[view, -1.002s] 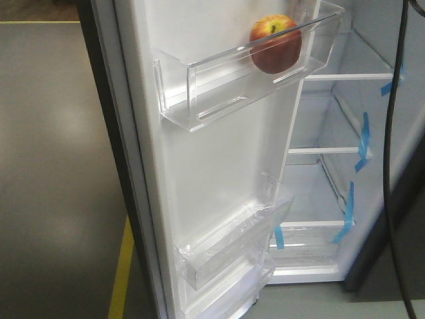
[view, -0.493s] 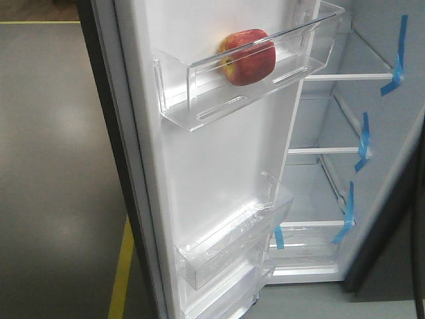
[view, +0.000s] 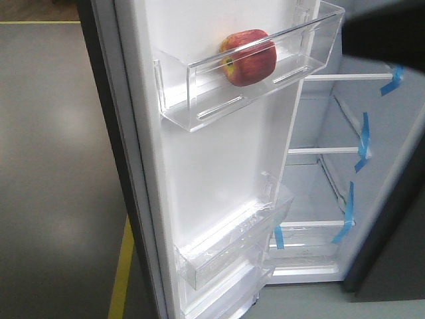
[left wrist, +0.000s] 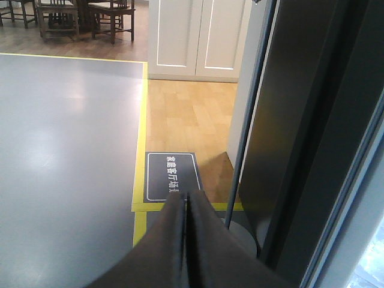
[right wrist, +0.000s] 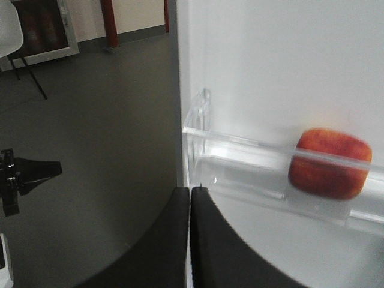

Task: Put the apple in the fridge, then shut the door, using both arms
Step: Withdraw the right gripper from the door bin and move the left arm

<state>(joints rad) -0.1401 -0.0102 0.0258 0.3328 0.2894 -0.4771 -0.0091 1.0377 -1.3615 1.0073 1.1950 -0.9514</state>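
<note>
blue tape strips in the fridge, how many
4 tape strips: top, middle and lower along the right side, one bottom left. Others may be hidden.

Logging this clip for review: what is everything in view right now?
apple: one, red with yellow patch, in the upper bin
upper bin: one, clear, on the door
lower bins: two, clear, low on the door
door: one, white liner, open
fridge: one, white inside, shelves tipped with blue tape
floor line: one, yellow, left of the door
left pincer: one, black, shut, empty
right pincer: one, black, shut, empty, facing the bin
</note>
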